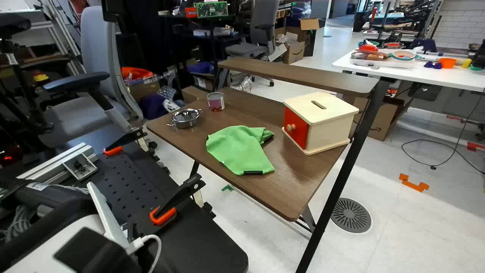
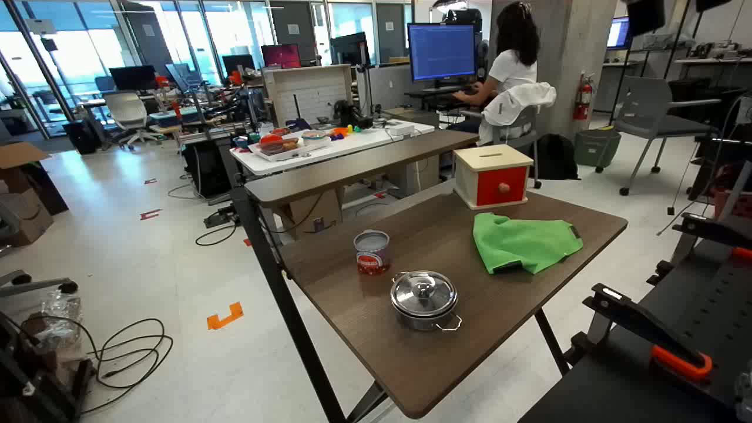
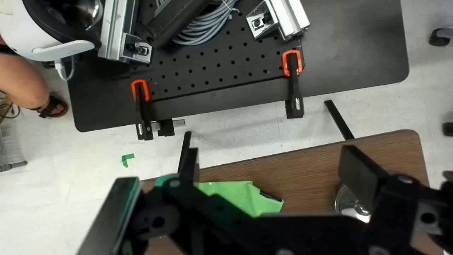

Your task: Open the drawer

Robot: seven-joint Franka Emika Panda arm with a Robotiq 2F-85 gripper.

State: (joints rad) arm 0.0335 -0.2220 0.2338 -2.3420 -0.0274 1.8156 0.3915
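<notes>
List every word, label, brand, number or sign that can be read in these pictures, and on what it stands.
None reads for certain.
Can: label lettering too blurred.
Black clamps: pale marks too small.
Blue-screened monitor: on-screen lines too small.
Cardboard box: curved mark, no legible letters.
Door sheets: any print too small.
Drawer: no lettering visible.

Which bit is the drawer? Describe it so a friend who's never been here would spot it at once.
On the brown table, beside the green cloth, stands a pale wooden box with a slot in its top. The drawer sits in this box, red-fronted with a round wooden knob: the only flat red panel on the table.
</notes>
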